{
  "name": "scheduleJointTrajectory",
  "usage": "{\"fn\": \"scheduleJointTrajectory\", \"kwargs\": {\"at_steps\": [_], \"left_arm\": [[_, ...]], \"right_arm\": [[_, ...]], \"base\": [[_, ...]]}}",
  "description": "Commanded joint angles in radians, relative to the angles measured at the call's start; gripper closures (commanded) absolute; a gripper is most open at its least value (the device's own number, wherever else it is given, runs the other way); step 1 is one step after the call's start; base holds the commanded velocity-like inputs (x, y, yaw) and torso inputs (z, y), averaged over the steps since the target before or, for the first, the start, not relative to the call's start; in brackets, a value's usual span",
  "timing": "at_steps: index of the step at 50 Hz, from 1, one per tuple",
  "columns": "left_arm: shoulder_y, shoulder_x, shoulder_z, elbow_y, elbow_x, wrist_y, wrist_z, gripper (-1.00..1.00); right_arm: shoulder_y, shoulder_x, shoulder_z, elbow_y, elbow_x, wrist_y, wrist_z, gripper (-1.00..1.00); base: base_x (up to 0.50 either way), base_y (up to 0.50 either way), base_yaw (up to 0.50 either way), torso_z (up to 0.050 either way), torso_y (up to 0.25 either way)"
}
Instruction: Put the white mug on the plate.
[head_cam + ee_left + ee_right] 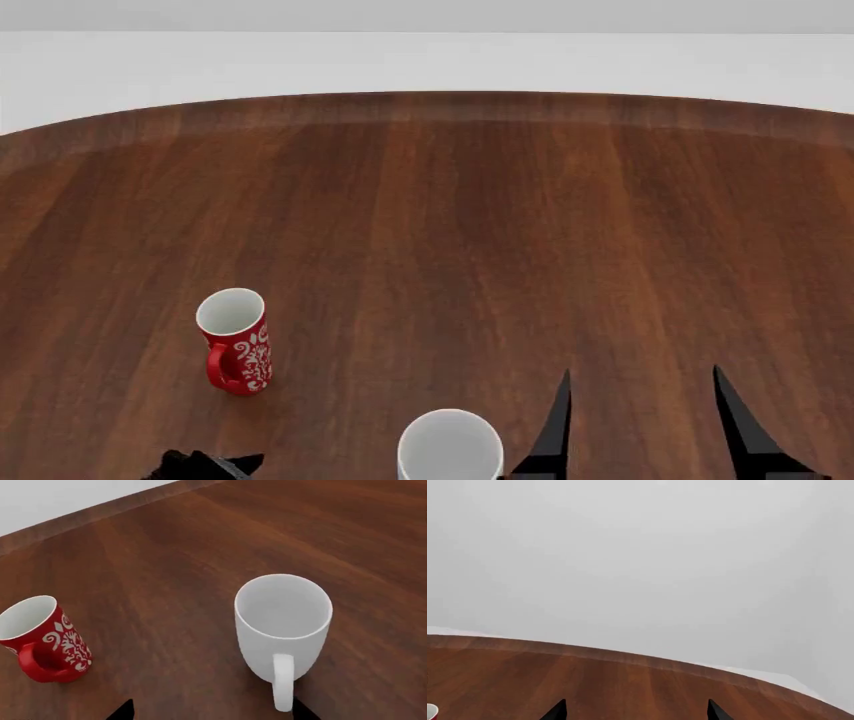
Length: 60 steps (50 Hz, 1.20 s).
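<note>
Glossy white, the white mug [283,625] stands upright on the dark wood table [441,230], at the near edge of my head view, mouth up and long axis vertical; its loop handle [283,681] turns back toward the left wrist camera, so the mug lies ahead and to the right of the left gripper's middle, in line with the right one of the two dark tips showing at the frame's foot; those tips sit well apart, so I read that pincer as spread, holding nothing and not touching the mug. In the head view the right gripper [642,425] rises just beside the mug on its right, prongs likewise wide and empty; I judge either arm could reach, though the left is not yet lined up on it. The red mug [236,341] stands apart, farther out and to the left. I cannot find the plate in any view; I'd need to look for it before carrying.
</note>
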Motion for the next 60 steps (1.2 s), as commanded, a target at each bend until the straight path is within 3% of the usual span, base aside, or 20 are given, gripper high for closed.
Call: {"fn": "scheduleJointTrajectory", "kwargs": {"at_steps": [1,11,20,37,60], "left_arm": [[-0.081,0.047,0.035,-0.186,0.016,0.04,0.044,-1.0],[-0.201,0.13,0.05,-0.507,0.046,0.177,0.074,-1.0],[-0.225,0.178,0.089,-0.583,0.061,0.201,0.094,-1.0],[-0.129,0.121,0.193,-0.237,0.069,-0.006,0.111,-1.0],[-0.305,0.264,0.217,-0.798,0.089,0.244,0.158,-1.0]], "right_arm": [[0.0,0.006,-0.01,-0.034,-0.003,0.019,0.007,-1.0],[-0.011,0.009,-0.012,-0.032,-0.001,0.003,0.007,-1.0],[-0.004,0.011,-0.01,-0.028,0.007,-0.001,0.003,-1.0],[-0.013,0.009,-0.008,0.007,0.013,-0.049,-0.002,-1.0],[-0.033,0.015,-0.002,0.016,0.021,-0.084,-0.001,-1.0]], "base": [[0.0,0.0,0.0,0.0,0.0],[0.0,0.0,0.0,0.0,0.0],[0.0,0.0,0.0,0.0,0.0],[0.0,0.0,0.0,0.0,0.0],[0.0,0.0,0.0,0.0,0.0]]}}
